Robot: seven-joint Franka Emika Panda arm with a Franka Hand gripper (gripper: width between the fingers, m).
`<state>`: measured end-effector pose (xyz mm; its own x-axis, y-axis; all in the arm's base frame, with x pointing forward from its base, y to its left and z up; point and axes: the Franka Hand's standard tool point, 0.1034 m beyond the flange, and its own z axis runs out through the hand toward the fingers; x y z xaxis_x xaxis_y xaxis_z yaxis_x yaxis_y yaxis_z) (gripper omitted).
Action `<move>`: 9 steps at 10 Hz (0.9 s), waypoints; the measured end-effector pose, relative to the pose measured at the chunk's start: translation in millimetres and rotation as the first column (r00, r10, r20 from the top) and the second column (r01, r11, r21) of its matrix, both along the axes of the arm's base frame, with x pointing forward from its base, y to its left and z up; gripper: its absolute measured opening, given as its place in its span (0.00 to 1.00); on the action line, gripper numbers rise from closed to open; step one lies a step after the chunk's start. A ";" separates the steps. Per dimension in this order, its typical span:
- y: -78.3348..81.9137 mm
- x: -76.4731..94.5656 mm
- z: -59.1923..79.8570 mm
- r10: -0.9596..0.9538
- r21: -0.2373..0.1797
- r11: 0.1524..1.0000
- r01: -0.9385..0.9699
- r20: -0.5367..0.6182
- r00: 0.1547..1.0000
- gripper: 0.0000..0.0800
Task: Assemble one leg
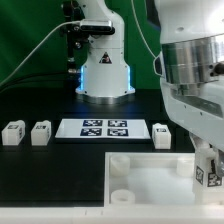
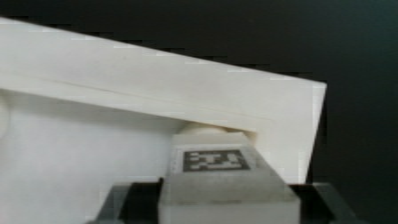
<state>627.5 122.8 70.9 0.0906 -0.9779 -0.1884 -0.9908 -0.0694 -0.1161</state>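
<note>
Wrist view: end effector pinching tagged leg; leg tip against white recessed piece.

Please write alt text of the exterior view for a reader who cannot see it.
A robot gripper holds a tagged white leg over the right corner of a large white recessed square piece on a black table. Behind lie the marker board, two loose legs at the view's left and one at its right.

Arm low at the exterior view's right, jaws apparently clamped on something, fingers largely out of frame.
</note>
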 end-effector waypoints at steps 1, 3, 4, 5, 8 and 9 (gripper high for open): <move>2.1 0.1 -0.1 -0.059 0.001 0.998 0.059 -0.003 0.998 0.37; 2.3 -0.4 -0.8 0.031 -0.008 0.999 -0.031 0.013 0.999 0.37; 2.4 -0.4 -0.7 0.044 -0.010 0.999 -0.044 0.013 0.999 0.62; 2.0 0.0 0.7 0.143 -0.015 0.990 -0.142 0.009 0.990 0.75; 0.6 7.2 7.2 0.564 -0.108 0.824 -0.557 0.050 0.824 0.80; -0.5 7.3 7.1 0.660 -0.128 0.749 -0.650 0.059 0.749 0.81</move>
<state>634.8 122.3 78.0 0.7279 -0.6834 -0.0559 -0.6818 -0.7128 -0.1646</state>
